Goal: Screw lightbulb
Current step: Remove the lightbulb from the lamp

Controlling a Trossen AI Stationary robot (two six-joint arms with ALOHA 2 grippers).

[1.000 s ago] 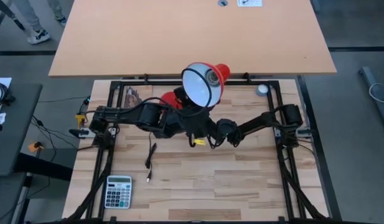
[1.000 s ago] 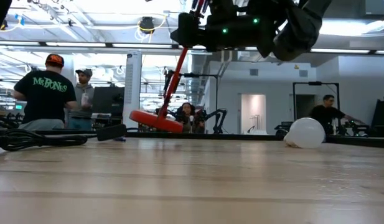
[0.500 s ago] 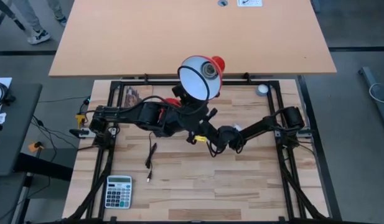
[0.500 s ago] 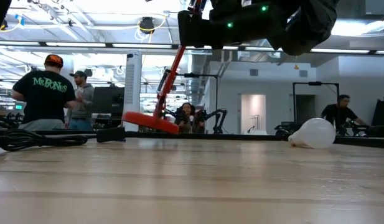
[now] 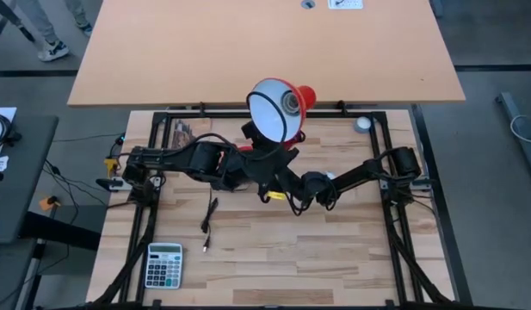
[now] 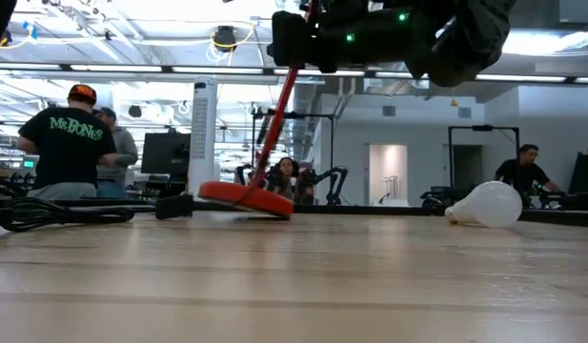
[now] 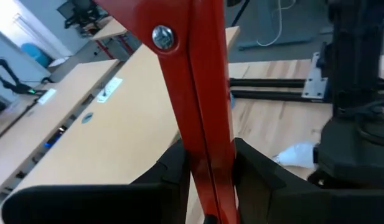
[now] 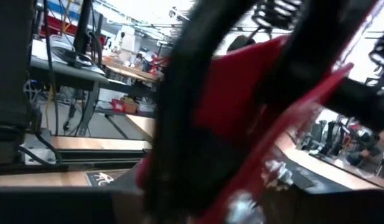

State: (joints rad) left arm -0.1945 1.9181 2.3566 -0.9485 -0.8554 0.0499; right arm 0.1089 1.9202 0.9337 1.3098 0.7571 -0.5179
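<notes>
Left gripper: clamped tight on the red lamp arm, one dark finger on each side of the bar, so it's holding the lamp up off the table. In the high view it sits mid-table, just under the shade.
Right gripper: reaching in from the right side to the middle, right next to the left one. Can't tell if the fingers are apart or together; its own wrist view is just a close-up smear of red and black.
Lightbulb: lying on its side on the wooden table, screw base pointing left in the low view, not touching either gripper. The left wrist view catches it too, a white shape on the planks beside the dark arm.
Lamp shade: red outside, white inside, tipped so the opening faces up at the overhead camera, with the socket showing inside.
Lamp base: red disc, tilted, one edge down near the table, the arm slanting up from it.
Other stuff: calculator at the near-left corner, a black cable left of centre, a small round grey disc at the far right.
Background: people standing around in the room behind the table.
</notes>
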